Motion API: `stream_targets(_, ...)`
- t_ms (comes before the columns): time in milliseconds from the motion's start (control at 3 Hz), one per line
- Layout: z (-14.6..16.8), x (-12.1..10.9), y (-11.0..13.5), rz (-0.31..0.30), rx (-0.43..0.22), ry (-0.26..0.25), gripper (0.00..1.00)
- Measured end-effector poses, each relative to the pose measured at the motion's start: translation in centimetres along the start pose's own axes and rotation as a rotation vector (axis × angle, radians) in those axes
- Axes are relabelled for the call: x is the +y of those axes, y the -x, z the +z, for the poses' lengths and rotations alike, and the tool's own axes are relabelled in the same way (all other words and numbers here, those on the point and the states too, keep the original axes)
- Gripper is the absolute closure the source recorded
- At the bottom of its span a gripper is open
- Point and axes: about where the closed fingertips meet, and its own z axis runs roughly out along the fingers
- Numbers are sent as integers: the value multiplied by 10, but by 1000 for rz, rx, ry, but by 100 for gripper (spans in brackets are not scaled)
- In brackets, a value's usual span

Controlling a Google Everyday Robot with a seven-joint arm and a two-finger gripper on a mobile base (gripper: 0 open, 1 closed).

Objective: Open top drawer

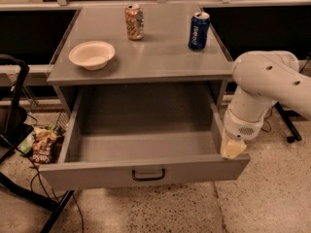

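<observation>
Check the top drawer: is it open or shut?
Open: the top drawer stands pulled well out, its inside floor showing. The gripper sits at its right front corner.

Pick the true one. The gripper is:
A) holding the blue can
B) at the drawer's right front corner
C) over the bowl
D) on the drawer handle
B: the gripper sits at the right front corner of the open drawer, well to the right of the handle.
</observation>
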Motion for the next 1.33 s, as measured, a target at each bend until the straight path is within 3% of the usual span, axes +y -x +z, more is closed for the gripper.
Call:
stream_targets(1000,0,0,0,0,0,0,11)
stream_targets(1333,0,0,0,0,0,0,0)
